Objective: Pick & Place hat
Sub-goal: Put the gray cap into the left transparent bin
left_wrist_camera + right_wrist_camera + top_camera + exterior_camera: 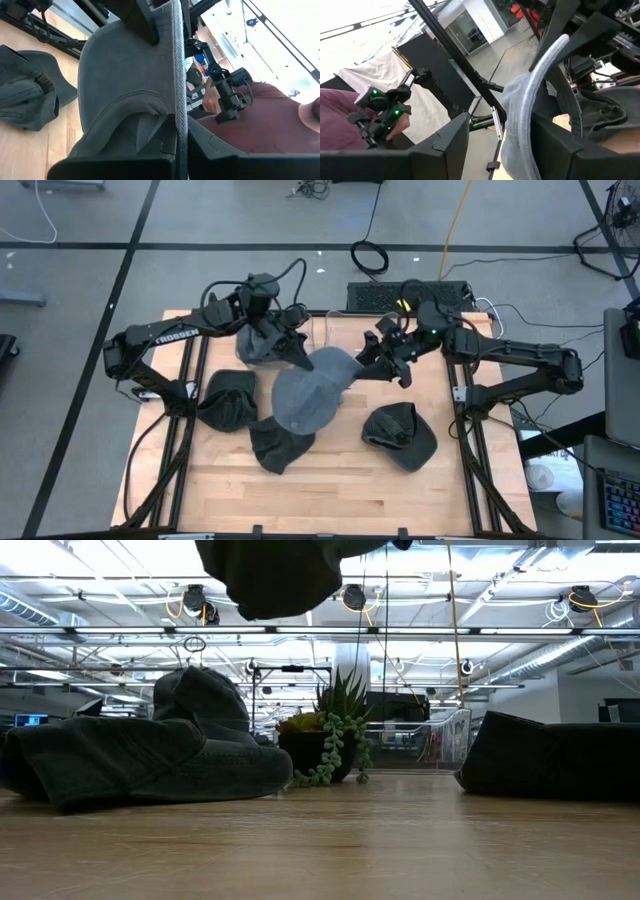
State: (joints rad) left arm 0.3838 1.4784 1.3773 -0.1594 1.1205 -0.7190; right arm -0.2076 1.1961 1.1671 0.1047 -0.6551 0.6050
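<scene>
The left (303,360) gripper, clamped on its edge, with the right gripper part open at the cap, held the light grey fabric cap (312,388) raised above the table centre, lifted but not yet placed.

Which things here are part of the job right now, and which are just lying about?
In play: grey hat, left claw, right claw.
Lying about: four dark hats, potted plant.

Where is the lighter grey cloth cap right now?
In the high view the lighter grey cloth cap hangs mid-table between the left gripper and right gripper.
</scene>
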